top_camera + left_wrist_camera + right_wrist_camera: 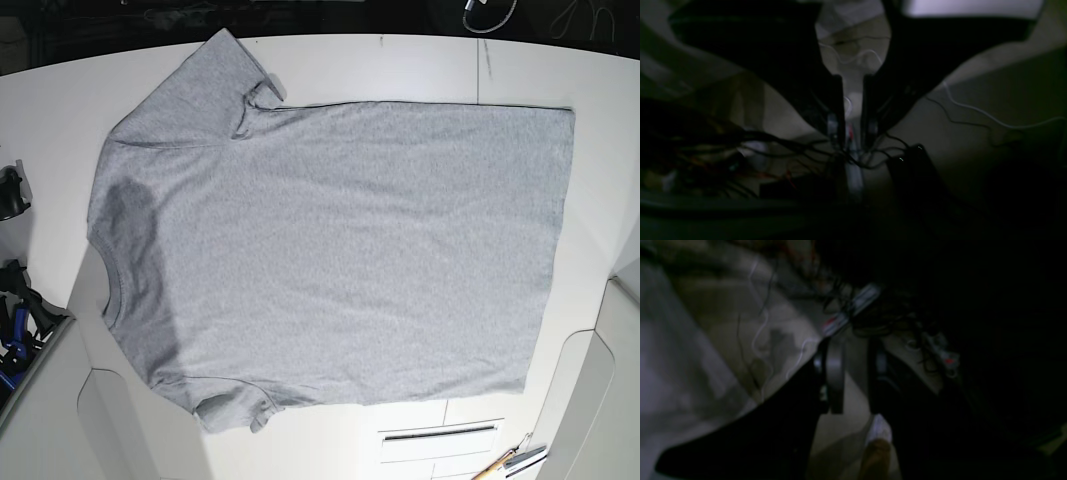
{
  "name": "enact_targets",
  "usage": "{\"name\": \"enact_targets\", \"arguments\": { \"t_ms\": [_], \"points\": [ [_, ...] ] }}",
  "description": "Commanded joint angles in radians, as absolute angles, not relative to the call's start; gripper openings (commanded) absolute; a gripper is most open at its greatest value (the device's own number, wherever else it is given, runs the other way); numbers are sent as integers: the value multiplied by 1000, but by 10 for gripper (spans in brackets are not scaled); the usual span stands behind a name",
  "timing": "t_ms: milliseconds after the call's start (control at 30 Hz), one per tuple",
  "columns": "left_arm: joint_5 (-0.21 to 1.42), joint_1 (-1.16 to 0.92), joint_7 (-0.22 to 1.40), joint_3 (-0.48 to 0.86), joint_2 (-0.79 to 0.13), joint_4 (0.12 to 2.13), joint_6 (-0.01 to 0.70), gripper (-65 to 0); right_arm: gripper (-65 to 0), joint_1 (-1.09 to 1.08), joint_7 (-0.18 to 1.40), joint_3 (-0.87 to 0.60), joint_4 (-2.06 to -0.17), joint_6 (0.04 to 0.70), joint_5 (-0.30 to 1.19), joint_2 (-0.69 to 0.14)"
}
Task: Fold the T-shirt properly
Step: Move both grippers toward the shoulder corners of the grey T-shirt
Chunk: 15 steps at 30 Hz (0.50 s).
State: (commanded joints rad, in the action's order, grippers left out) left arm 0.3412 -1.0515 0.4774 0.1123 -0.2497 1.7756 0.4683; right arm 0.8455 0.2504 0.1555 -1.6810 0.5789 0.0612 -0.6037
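Observation:
The heather-grey T-shirt [340, 250] lies spread flat on the white table [400, 65], plain side up. Its ribbed neck [105, 285] is at the left and its hem [560, 250] at the right. One sleeve [215, 70] points to the far edge, and the other sleeve [235, 410] is partly folded under near the front edge. Neither gripper shows in the base view. In the dark wrist views, the left gripper [853, 110] and right gripper [855, 380] each show two fingers with an empty gap. Both are over a floor, away from the shirt.
White curved panels [110, 430] stand at the bottom left corner and white panels [600, 400] at the bottom right. Dark and blue gear [15, 300] sits off the table's left edge. Small tools [510, 462] lie at the front edge. Cables [973, 113] and a power strip [846, 313] lie on the floor.

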Motion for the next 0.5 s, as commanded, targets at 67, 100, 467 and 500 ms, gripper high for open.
{"name": "enact_targets", "arguments": {
  "t_ms": [67,100,467,500],
  "points": [
    [342,-1069,480,146,-250,1813,468,-555,-538,860,304,109,-1744,584,122,-604],
    [342,-1076,480,165,-250,1827,468,-555,-538,863,343,89,-1777,584,156,-604],
    [453,-1136,543,394,-250,1997,469,-493,-496,862,588,-110,-2086,580,544,-592],
    [454,-1135,543,419,-250,2014,469,-459,-469,859,589,-146,-2099,578,562,-580]
  ]
}}
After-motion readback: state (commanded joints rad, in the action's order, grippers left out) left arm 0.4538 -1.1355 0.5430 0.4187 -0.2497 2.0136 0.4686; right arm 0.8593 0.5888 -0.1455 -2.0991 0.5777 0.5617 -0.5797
